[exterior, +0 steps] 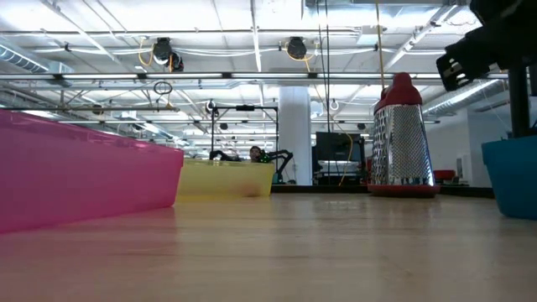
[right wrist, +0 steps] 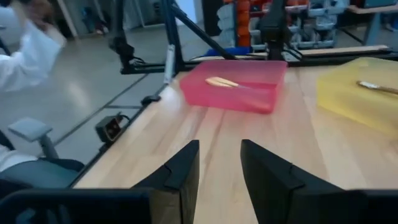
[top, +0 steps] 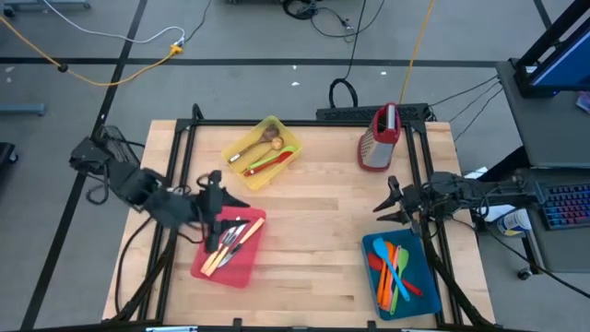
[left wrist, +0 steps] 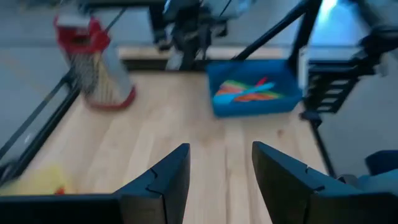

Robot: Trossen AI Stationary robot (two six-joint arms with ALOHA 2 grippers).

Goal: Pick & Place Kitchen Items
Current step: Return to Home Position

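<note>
Across the desk (top: 313,198), each arm best lifts straight up and back: the left arm (top: 138,184) at centre left, jaws apart and empty, off the pink-red tray (top: 244,266), and the right arm (top: 461,191) at centre right, jaws likewise apart and empty, without grazing the lower-right blue tray (top: 427,269) holding the bright spatulas (top: 395,267).

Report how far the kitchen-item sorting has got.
Done: utensils lie in the yellow tray, pink-red tray and blue tray; none on the table. In hand: nothing; left gripper by the pink-red tray and right gripper near the blue tray are open, empty. Left: probably only going home; the grater stands apart.
</note>
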